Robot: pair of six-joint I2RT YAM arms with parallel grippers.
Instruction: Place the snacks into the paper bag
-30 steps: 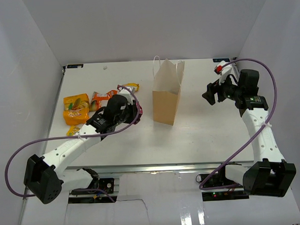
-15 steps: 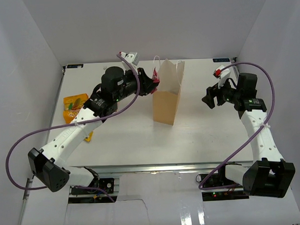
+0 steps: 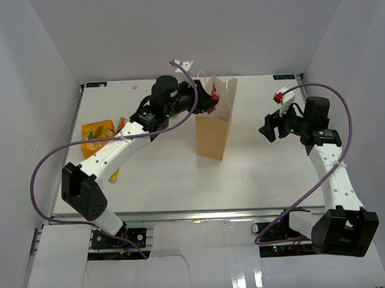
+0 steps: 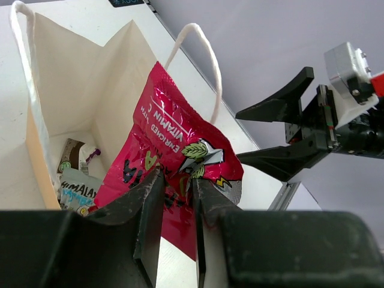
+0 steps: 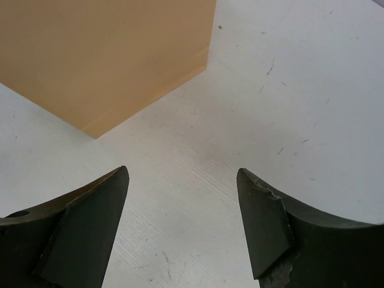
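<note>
The tan paper bag (image 3: 213,125) stands upright mid-table, its mouth open (image 4: 72,84). My left gripper (image 3: 211,100) hangs over that mouth, shut on a red foil snack packet (image 4: 174,144) that dangles above the opening. Two packets (image 4: 75,180) lie on the bag's floor. More snacks, orange and yellow (image 3: 96,138), lie on the table at the left. My right gripper (image 3: 266,126) hovers open to the right of the paper bag (image 5: 108,54), nothing between its fingers.
White walls enclose the table on three sides. A yellow packet (image 3: 113,174) peeks out from under the left arm. The left arm stretches diagonally from its base to the bag.
The left gripper has lifted the red packet from the snack pile at the left and carried it right, up over the bag's mouth. The right arm barely shifted.
</note>
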